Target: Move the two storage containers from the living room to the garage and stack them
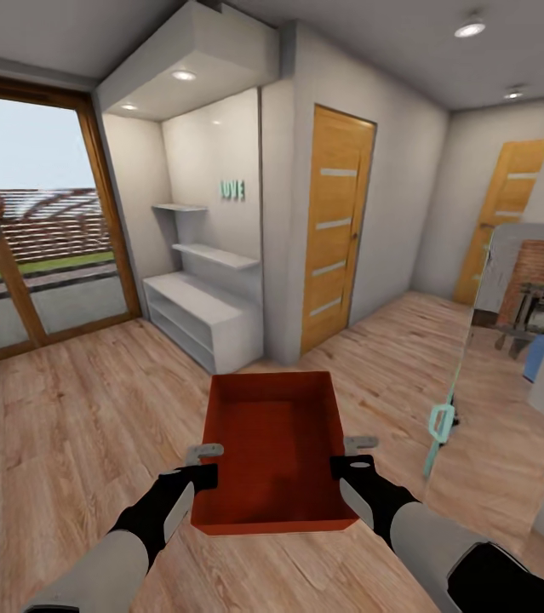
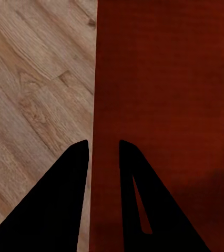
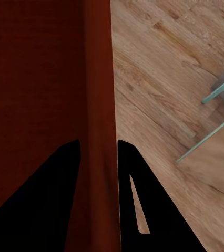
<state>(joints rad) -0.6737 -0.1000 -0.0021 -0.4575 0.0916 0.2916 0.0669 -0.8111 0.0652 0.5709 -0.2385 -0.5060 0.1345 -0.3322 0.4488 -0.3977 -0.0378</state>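
Robot carries one storage container point(image 1: 276, 451), orange-red, open top, held out front above the light wood plank floor point(image 1: 76, 409). Left claw point(image 1: 206, 464) clamped on the container's left wall; in the left wrist view its fingers point(image 2: 75, 173) straddle the thin wall edge, one inside, one outside. Right claw point(image 1: 350, 458) clamped on the right wall, same straddle in the right wrist view, fingers point(image 3: 128, 168) either side of the rim. Box looks about level, empty inside.

Surroundings: glass patio door point(image 1: 33, 255) at left, white shelf unit point(image 1: 208, 315) ahead, wooden door point(image 1: 335, 226) beside it, second wooden door point(image 1: 510, 213) far right, mirror panel point(image 1: 510, 340) with teal handles at right.

Step in hand, judged: transit to the garage, still on wood flooring so not there yet. To do it well: keep both claws at equal height and spacing so the thin walls don't slip or twist, steer the base slowly, clear the mirror panel on the right, square up before any doorway.
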